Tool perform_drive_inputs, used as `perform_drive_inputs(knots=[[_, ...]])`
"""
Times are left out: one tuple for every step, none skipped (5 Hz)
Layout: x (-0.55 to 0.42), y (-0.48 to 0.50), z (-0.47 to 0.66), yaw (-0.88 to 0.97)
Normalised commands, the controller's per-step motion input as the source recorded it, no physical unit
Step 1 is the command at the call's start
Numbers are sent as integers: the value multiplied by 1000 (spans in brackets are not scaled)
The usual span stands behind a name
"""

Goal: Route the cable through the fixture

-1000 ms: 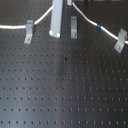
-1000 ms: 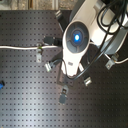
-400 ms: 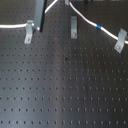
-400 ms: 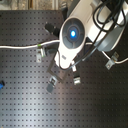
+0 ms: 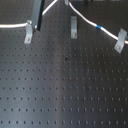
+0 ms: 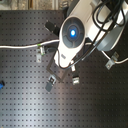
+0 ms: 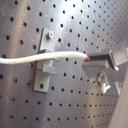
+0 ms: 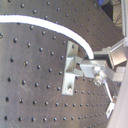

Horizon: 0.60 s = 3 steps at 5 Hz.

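Note:
The white cable (image 5: 15, 23) runs in from the first exterior view's left, over the left fixture (image 5: 28, 34), up to my gripper (image 5: 35, 22), then on past a blue band (image 5: 98, 27) to the right fixture (image 5: 120, 40). The middle fixture (image 5: 74, 27) stands apart from it. In the first wrist view the cable (image 7: 30, 59) lies across the fixture (image 7: 45, 67) and ends in my gripper (image 7: 100, 62), which is shut on it. The second wrist view shows the same cable (image 8: 45, 25), fixture (image 8: 70, 70) and gripper (image 8: 100, 62). No green band shows.
The black perforated board (image 5: 65, 90) fills both exterior views. In the second exterior view the arm (image 6: 74, 32) covers the gripper and the middle of the board; the cable (image 6: 20, 46) reaches a fixture (image 6: 39, 50), another fixture (image 6: 111, 57) stands at the right, and a small blue spot (image 6: 1, 84) sits at the left edge.
My gripper has moved toward the first exterior view's left with the cable, from near the middle fixture to over the left fixture. The cable now lies across that fixture.

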Motion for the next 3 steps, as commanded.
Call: perform_drive_inputs(knots=[[-180,126,317,206],[-95,146,277,217],[4,0,274,0]])
